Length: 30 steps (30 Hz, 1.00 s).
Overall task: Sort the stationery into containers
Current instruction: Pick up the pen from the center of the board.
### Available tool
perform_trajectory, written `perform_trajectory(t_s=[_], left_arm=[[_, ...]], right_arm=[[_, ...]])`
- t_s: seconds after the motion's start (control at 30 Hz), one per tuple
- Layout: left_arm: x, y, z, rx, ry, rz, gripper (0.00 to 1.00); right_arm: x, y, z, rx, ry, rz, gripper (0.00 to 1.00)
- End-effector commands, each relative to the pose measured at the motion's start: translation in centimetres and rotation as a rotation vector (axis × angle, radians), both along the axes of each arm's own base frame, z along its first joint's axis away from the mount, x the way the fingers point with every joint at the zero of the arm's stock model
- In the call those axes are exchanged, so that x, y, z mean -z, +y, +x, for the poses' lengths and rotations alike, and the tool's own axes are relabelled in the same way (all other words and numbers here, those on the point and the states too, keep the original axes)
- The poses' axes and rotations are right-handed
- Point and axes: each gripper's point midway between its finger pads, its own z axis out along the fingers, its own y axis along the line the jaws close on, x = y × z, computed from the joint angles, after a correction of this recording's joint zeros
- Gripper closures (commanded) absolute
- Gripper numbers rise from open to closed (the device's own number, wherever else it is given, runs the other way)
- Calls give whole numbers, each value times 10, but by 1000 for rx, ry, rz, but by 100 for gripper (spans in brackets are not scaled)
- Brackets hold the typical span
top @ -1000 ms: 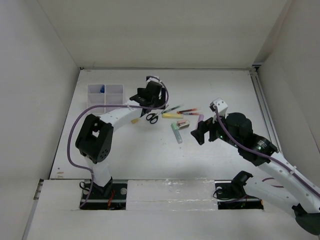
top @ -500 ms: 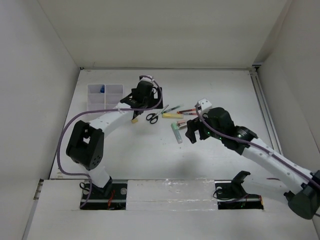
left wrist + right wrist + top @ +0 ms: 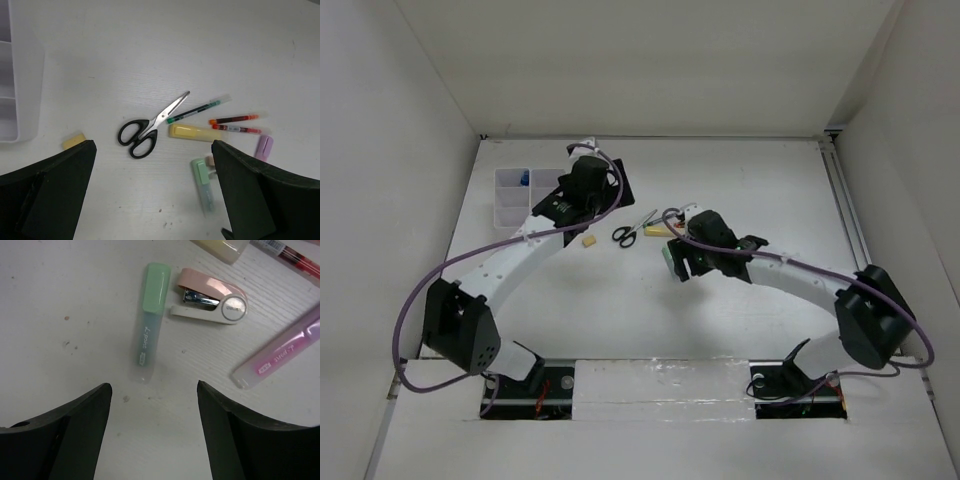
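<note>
Right tool (image 3: 152, 390) open and empty above the green marker (image 3: 150, 315), lying flat on the tabletop (image 3: 60, 290) just beside the pink stapler (image 3: 210, 295): judged light, stiff and smooth, so grip across mid-barrel; left tool (image 3: 152, 145) open, empty, over the scissors (image 3: 150, 127)

We are seeing white links and black joints: left arm (image 3: 500, 262) and right arm (image 3: 800, 280) each trailing a purple cable (image 3: 402, 340), left tool (image 3: 154, 165) and right tool (image 3: 153, 390) showing black fingers.

White tabletop (image 3: 760, 180), matte, a few small dark specks (image 3: 66, 318) on it. 3 white walls (image 3: 650, 60) enclose it: back, left, right. Metal rail (image 3: 846, 215) runs along the right edge. Glossy white ledge (image 3: 650, 385) spans the near edge.
</note>
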Motion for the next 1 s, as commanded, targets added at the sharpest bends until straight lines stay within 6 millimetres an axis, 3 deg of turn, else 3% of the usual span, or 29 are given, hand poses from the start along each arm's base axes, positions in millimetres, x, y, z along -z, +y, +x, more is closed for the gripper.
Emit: perform_trajectory(t_s=[0.0,0.2,0.27,0.5,0.6,0.7,0.77,0.87,0.97], left_arm=[[-40,5,-13,-22,-49,-79,0],[-77,28,-33,-82,-128,-110,0],[-84,30,-36,-81,-145,-121,0],[-84,32,-39,-81,-147,-122,0],[-85,33,-38,-89,-150,-118,0],[-79,32,-37,-94,-132,-116,0],[-79,32,-37,-98,-131,-123,0],[-75,21,-43,-36,-128,-166,0],[-80,3,-58,68,-136,-265,0]], right_arm=[[-6,30,23,-3,-55,42,26],[26,50,29,-6,-33,-37,27],[37,47,30,18,-24,-91,33],[67,52,21,2,51,-123,43],[78,51,18,16,73,-130,63],[90,45,15,32,90,-155,89],[93,45,10,31,100,-157,100],[70,51,9,28,52,-96,100],[24,58,7,23,-35,30,100]])
